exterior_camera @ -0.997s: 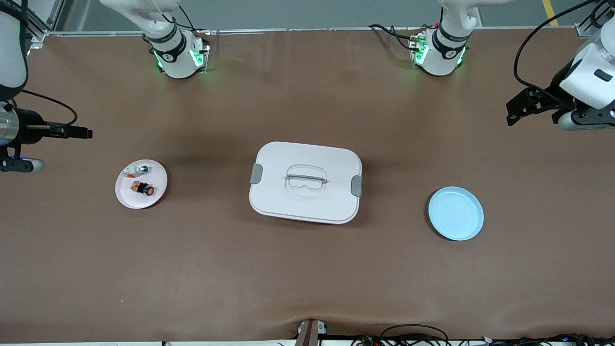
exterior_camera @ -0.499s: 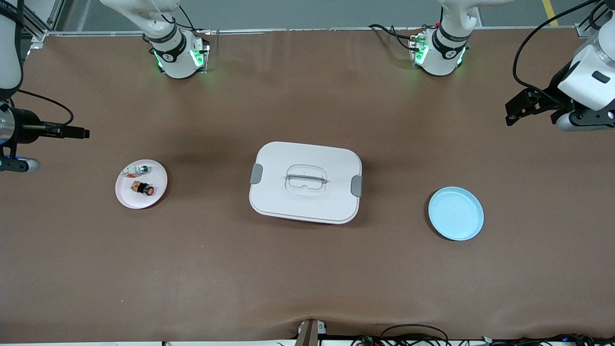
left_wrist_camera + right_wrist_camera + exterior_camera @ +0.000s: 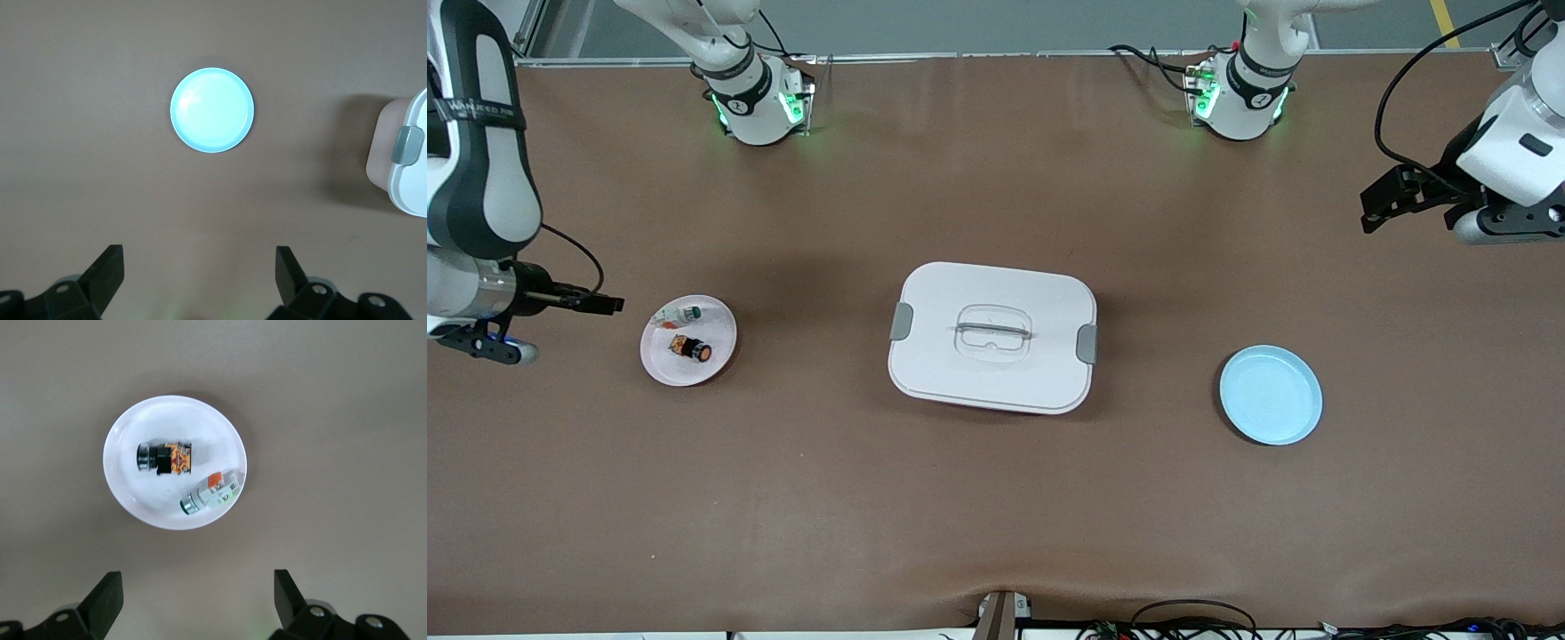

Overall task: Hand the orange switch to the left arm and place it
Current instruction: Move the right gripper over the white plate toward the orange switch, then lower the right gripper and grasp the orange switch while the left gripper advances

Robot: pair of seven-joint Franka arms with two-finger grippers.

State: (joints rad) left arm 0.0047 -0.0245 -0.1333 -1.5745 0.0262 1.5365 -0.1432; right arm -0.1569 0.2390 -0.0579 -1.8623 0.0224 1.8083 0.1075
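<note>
The orange switch [image 3: 693, 349] lies on its side on a small pink plate [image 3: 665, 363] toward the right arm's end of the table. In the right wrist view the switch [image 3: 164, 458] lies on the plate [image 3: 150, 501] beside a small white part with a green tip [image 3: 211, 493]. My right gripper [image 3: 608, 305] is open and empty, in the air beside the plate; its jaws [image 3: 197, 600] stand wide apart. My left gripper [image 3: 1376, 206] is open and empty over the left arm's end of the table, and it shows open in its wrist view [image 3: 199, 277]. The white lidded box [image 3: 992, 336] stands mid-table between the plates.
An empty blue plate [image 3: 1270, 395] lies toward the left arm's end, also in the left wrist view [image 3: 212, 110]. The box's corner with a grey clip [image 3: 407, 145] shows there. The white part [image 3: 685, 314] lies on the pink plate.
My right gripper has swung toward the pink plate and now hangs close beside it. The left arm has barely moved. Switch, plates and box have not moved.
</note>
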